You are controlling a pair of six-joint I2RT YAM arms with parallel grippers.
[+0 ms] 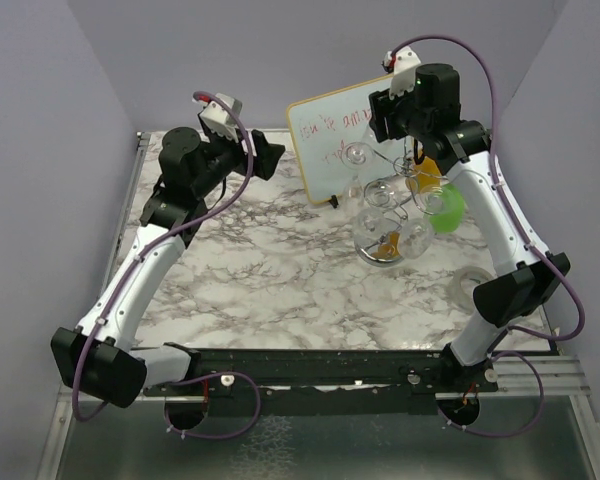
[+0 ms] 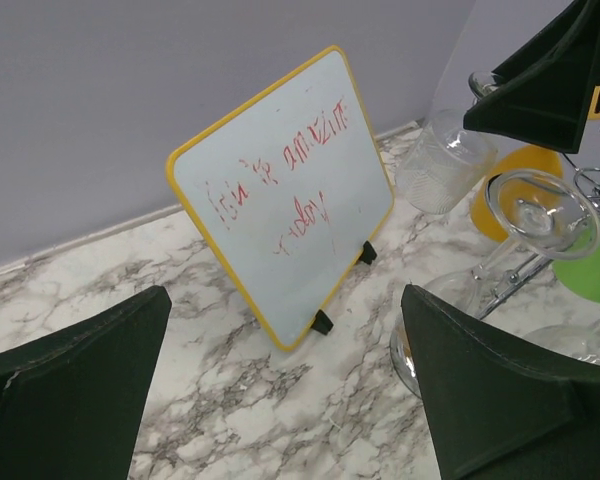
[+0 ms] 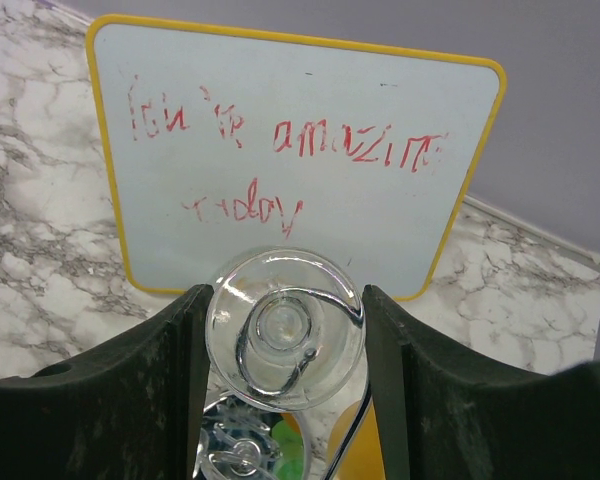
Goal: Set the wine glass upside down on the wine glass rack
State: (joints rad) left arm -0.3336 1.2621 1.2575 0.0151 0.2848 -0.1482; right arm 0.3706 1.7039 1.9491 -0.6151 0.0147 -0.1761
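A whiteboard (image 1: 330, 145) stands tilted at the middle of the worktop's (image 1: 260, 290) far edge. Just right of it and slightly nearer, toward the far right corner, stands the rack (image 1: 395, 205), with other glasses (image 1: 405, 235) on it. Above the rack, the right gripper (image 3: 285, 300) has a glass (image 3: 285, 345) between its fingers, foot up. The left gripper (image 1: 272, 155) hangs left of the whiteboard, well apart from the rack.

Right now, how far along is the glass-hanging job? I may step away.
Done: the clear wine glass is lifted and turned foot-up. In hand: the right end effector is letting go of it at the silver wire rack with round disc base. Left: finishing the release and backing away. The left end effector hangs open.
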